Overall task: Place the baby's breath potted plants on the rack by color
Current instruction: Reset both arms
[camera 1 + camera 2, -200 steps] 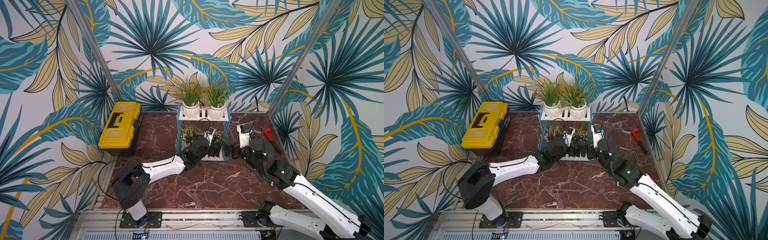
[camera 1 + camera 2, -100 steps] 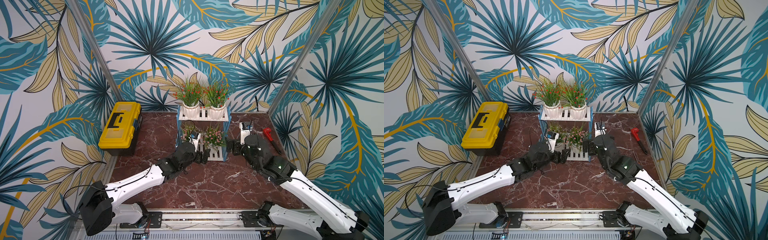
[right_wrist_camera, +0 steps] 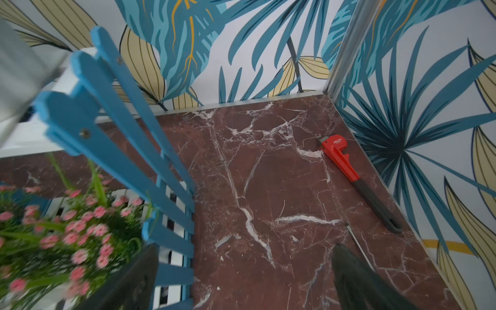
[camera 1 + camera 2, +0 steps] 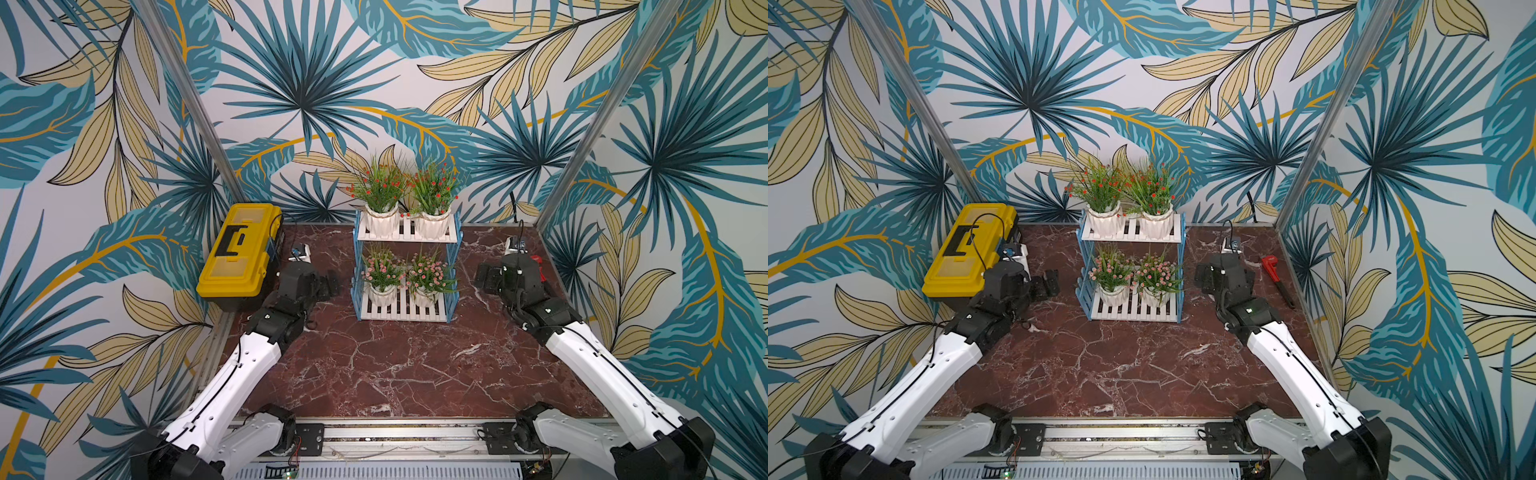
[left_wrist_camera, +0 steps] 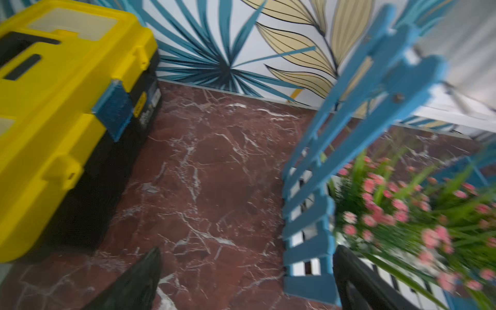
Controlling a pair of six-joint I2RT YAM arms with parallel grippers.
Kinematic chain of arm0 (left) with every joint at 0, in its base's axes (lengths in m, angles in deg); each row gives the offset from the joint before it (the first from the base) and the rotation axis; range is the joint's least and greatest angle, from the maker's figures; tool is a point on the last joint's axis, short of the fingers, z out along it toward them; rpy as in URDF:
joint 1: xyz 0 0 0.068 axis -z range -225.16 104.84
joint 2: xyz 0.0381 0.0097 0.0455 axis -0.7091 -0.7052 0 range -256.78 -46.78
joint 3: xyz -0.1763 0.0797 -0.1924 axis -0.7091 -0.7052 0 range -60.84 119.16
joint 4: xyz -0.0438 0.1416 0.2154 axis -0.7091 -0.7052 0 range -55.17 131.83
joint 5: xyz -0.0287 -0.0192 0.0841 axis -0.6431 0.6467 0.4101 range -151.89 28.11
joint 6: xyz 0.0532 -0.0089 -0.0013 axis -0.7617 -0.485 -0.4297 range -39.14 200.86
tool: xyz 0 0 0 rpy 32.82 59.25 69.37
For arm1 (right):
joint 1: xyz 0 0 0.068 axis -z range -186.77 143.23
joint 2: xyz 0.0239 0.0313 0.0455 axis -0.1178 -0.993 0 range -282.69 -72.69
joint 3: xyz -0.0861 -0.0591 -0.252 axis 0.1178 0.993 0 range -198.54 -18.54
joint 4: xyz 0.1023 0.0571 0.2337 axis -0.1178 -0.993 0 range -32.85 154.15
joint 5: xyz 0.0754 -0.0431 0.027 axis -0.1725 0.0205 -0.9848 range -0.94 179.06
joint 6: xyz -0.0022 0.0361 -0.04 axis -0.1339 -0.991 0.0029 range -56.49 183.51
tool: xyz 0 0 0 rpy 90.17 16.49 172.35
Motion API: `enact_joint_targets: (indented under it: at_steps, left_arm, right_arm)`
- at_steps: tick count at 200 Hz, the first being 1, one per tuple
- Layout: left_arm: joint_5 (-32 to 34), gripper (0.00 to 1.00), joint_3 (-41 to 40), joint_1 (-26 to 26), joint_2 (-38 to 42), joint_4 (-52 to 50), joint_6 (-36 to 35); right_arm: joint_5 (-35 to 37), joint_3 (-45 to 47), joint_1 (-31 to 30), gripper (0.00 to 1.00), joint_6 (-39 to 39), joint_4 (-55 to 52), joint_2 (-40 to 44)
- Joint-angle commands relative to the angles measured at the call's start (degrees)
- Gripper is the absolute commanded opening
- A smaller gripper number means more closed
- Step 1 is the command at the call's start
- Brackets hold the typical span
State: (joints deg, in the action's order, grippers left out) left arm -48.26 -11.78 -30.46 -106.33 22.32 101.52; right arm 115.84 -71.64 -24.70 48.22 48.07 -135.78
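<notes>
- Baby's breath potted plants (image 4: 382,274) are all off the surface (image 4: 395,365) (dark red marble, the biggest thing here) and up on the rack (image 4: 401,311). The sorting looks finished, so I judge the step in hand is simply clearing out.
- Left arm (image 4: 249,361) and right arm (image 4: 582,353) each reach forward from the near rail. Each forearm slants up and each wrist bends inward toward one side of the rack; neither touches it.
- To do it well, draw each arm back and outward, away from the blue side frames, since a nudge would probably tip such small pots. The left one also has the yellow toolbox (image 4: 237,253) just beside its wrist.
- On the rack, which stands toward the back wall, the red-flowered pair (image 4: 380,195) is on the upper shelf and the pink pair (image 4: 426,276) on the lower, all upright.
- Left gripper (image 5: 248,249) has its fingers (image 5: 139,279) spread wide with nothing between them. The right gripper (image 3: 244,245) matches, fingers (image 3: 357,279) wide and empty.
</notes>
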Motion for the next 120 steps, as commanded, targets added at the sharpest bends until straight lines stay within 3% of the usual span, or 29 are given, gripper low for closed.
enact_joint_targets:
  at_steps: [1, 21, 45, 72, 107, 120]
  left_arm:
    - [-2.6, 0.99, -4.8, -4.4, -1.9, 5.2, -4.0]
    - [-2.5, 0.99, -7.7, -4.6, -3.7, 9.1, -5.8]
    - [3.0, 0.99, -14.7, -4.8, -7.3, 23.8, -15.8]
    - [1.2, 0.99, -17.4, -6.9, -14.6, 31.7, -19.1]
    - [-3.2, 0.99, -21.8, -8.1, -16.7, 46.1, -19.8]
    - [-5.4, 1.00, -20.9, -9.0, -19.3, 48.4, -20.4]
  right_arm:
    - [-3.5, 8.7, 2.3, 1.00, 2.3, 19.2, -0.1]
    - [0.5, 15.4, 2.7, 0.99, 5.6, 27.6, -0.2]
    - [6.7, 19.6, 4.3, 0.99, 6.8, 32.0, -2.5]
    - [5.8, 26.6, 5.2, 0.99, 12.7, 42.9, -4.7]
    - [1.4, 33.5, 9.3, 0.99, 14.1, 61.7, -11.9]
    - [0.7, 32.2, 9.7, 0.99, 14.6, 60.9, -13.2]
